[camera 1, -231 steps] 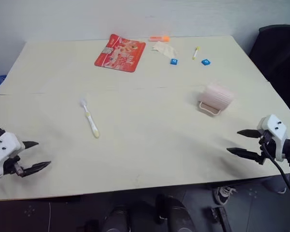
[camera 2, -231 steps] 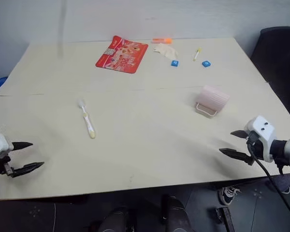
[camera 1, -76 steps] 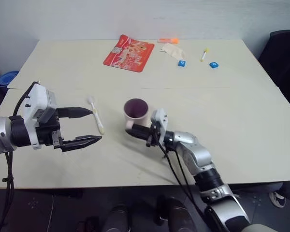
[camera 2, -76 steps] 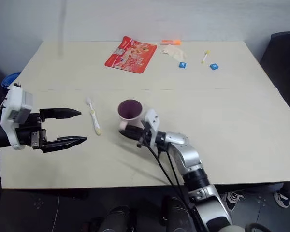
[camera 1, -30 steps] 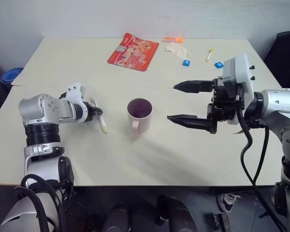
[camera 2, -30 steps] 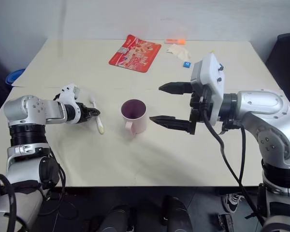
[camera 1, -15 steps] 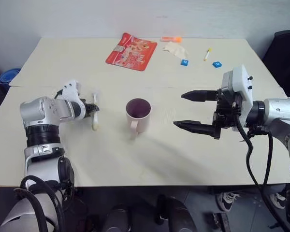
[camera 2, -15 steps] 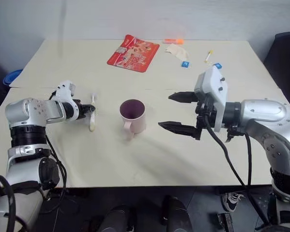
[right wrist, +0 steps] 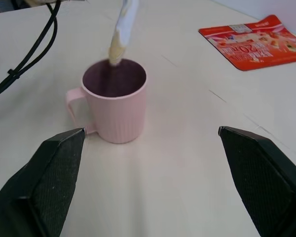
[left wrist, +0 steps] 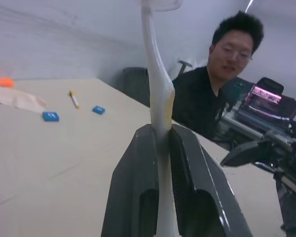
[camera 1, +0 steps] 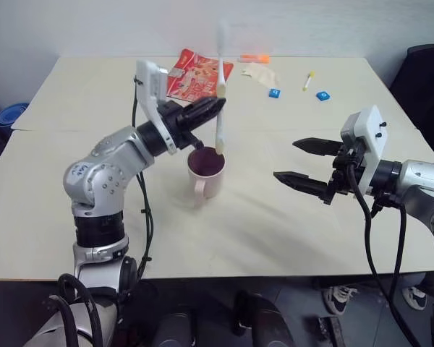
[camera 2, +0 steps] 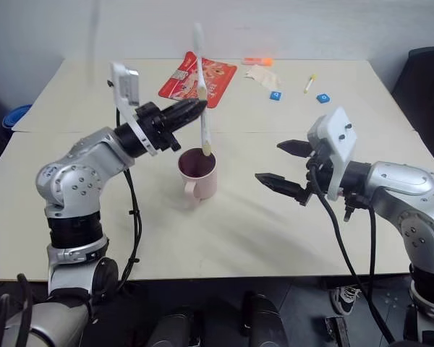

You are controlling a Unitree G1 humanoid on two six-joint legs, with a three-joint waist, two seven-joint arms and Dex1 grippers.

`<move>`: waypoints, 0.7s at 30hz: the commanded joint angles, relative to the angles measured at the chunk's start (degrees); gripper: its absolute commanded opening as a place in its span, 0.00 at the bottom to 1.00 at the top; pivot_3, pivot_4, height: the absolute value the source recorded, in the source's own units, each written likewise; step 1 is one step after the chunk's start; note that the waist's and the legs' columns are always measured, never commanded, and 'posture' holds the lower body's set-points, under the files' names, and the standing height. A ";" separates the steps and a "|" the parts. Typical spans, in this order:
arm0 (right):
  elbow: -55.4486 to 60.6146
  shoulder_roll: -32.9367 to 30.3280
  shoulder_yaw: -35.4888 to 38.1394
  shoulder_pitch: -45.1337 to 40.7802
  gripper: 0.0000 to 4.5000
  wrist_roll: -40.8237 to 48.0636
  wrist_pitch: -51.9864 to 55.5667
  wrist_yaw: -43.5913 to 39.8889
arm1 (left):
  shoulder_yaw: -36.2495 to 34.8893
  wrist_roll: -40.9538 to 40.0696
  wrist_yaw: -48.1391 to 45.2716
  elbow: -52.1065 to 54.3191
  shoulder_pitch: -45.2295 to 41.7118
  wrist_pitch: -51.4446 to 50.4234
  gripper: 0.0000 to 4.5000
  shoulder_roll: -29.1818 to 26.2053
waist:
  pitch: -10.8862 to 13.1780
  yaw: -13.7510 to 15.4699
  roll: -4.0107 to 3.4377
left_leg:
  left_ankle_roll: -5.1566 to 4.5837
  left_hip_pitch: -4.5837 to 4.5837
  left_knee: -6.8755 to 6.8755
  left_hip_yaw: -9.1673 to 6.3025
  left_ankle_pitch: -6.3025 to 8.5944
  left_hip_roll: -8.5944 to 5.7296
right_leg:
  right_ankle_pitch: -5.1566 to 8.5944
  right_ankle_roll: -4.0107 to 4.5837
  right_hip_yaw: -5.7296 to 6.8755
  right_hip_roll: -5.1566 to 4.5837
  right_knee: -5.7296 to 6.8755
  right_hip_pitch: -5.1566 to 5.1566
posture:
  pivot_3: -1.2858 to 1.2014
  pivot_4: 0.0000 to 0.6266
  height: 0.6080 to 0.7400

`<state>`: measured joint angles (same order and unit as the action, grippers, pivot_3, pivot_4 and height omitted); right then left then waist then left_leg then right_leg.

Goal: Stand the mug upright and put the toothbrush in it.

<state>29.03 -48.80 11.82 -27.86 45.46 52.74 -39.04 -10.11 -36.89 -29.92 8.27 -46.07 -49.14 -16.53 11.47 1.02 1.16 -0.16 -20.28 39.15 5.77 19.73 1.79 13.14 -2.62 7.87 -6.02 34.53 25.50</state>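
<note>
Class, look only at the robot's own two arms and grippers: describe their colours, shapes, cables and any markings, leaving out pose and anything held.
Both arms are built of rounded silver-grey segments with black joint bands. Each wrist carries a white boxy housing dotted with small dark screws. The left gripper and right gripper each have two black, tapered, pointed fingers. Loose black cables loop along the outside of both arms. No lettering or markings are legible.

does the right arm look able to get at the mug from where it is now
Probably yes. The right gripper hangs open facing the mug, with bare table between them. Only the toothbrush, held over the mug by the left gripper, crowds the rim.
</note>
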 commanded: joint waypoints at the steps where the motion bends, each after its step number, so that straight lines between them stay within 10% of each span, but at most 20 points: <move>1: 2.24 0.04 3.16 0.14 1.00 1.54 0.17 1.95 | 3.04 3.57 -2.47 1.71 1.56 6.34 0.03 -2.30 | 0.00 0.10 0.00 | 0.01 0.00 0.00 0.00 0.00 0.02 | 0.00 0.00 -0.06 0.15 -0.02 0.00 | 0.52 0.24 1.00; 11: 2.04 -0.09 2.82 -0.10 1.00 2.28 0.14 3.83 | 4.90 6.07 -6.41 0.86 5.76 11.36 0.03 -7.23 | 0.00 0.38 0.00 | -0.18 -0.15 0.00 0.00 0.11 0.02 | -0.06 -0.10 -0.06 0.17 -0.07 0.03 | 0.52 0.24 1.00; 21: 0.59 -1.25 0.72 -1.72 1.00 2.86 -0.48 -0.79 | 2.87 4.20 -8.26 3.45 9.09 10.18 0.67 -10.57 | 0.00 0.20 -0.01 | -0.20 -0.15 0.00 0.00 0.12 0.03 | -0.07 -0.11 -0.07 0.18 -0.09 0.03 | 0.52 0.24 1.00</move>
<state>28.91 -48.88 11.60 -28.41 47.40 53.12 -38.55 -4.94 -31.46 -37.73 8.95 -37.26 -39.14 -26.04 11.47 1.22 1.16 -0.36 -20.42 39.15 5.77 19.86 1.84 13.07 -2.73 7.79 -5.83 34.44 25.53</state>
